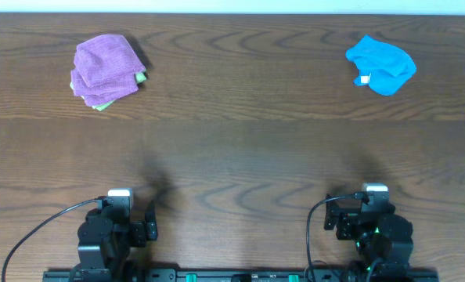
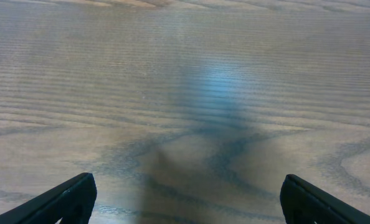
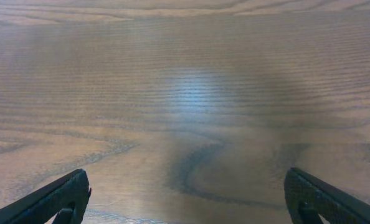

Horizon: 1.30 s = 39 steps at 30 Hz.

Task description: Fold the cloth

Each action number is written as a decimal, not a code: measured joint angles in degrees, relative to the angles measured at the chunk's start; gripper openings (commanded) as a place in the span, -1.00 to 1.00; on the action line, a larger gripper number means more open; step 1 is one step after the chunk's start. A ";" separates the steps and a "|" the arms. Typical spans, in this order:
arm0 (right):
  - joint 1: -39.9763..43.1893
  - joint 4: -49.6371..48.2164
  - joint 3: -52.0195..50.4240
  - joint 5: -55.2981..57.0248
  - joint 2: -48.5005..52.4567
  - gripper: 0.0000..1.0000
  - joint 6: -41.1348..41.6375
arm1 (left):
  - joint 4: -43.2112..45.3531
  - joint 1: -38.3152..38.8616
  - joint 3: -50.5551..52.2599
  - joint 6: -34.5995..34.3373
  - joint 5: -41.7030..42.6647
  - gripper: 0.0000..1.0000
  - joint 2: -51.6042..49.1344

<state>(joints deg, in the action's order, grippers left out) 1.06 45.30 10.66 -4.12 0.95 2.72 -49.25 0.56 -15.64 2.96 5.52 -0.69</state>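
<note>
The sky-blue cloth (image 1: 382, 64) lies crumpled at the far right of the table, with a small white tag (image 1: 365, 78) at its near edge. It shows only in the overhead view. My left gripper (image 2: 186, 199) is open and empty over bare wood at the near left edge (image 1: 131, 219). My right gripper (image 3: 186, 199) is open and empty over bare wood at the near right edge (image 1: 365, 219). Both grippers are far from the cloth.
A folded purple cloth (image 1: 103, 66) lies at the far left on top of a light green cloth (image 1: 101, 105) that peeks out below it. The dark wooden table (image 1: 232, 157) spans the view. Cables run from both wrist cameras.
</note>
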 measured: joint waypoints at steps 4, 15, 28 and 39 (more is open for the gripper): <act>0.00 0.00 0.00 0.00 0.00 0.98 0.00 | 0.00 0.00 0.00 0.00 0.00 0.91 0.00; 0.00 -0.02 0.00 0.00 0.00 0.98 0.02 | 0.00 0.00 0.00 0.00 0.00 0.91 0.00; 6.43 -0.46 26.10 0.24 32.70 0.99 1.16 | -0.02 0.07 0.02 -0.15 -0.04 0.91 0.11; 8.09 12.98 69.00 2.71 73.05 0.98 2.27 | 0.00 0.11 0.02 -0.15 -0.20 0.91 0.11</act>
<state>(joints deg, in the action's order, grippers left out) 9.15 58.28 79.66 -1.41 74.00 4.99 -49.25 0.67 -15.62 2.81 5.32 -0.58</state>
